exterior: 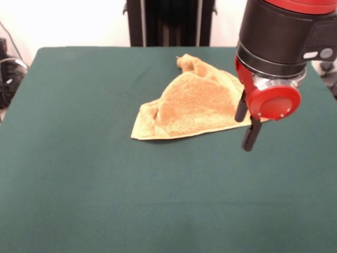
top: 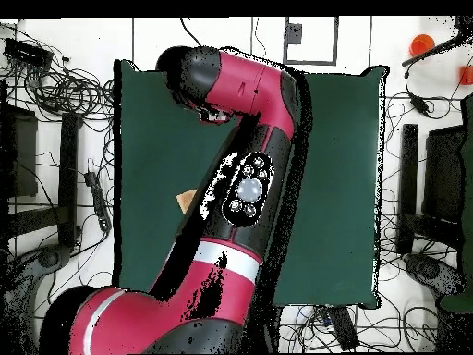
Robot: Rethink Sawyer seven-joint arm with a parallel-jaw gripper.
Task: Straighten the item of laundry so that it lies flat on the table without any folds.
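Observation:
The tan-orange towel (exterior: 192,103) lies crumpled and folded over itself on the green table (exterior: 79,174), right of centre towards the far side. One corner bunches up at the back, and a flat smoother band shows along its front left edge. My gripper (exterior: 246,122) hangs at the towel's right edge with its two black fingers apart and nothing between them. In the overhead view my arm (top: 245,185) covers nearly all of the towel. Only a small tan tip (top: 187,197) shows beside the arm on the table (top: 342,185).
The robot's black pedestal (exterior: 168,21) stands behind the table's far edge. Cables and dark equipment (exterior: 8,71) lie off the table's left side. In the overhead view, cables (top: 65,92) surround the table and an orange object (top: 422,42) sits at the top right.

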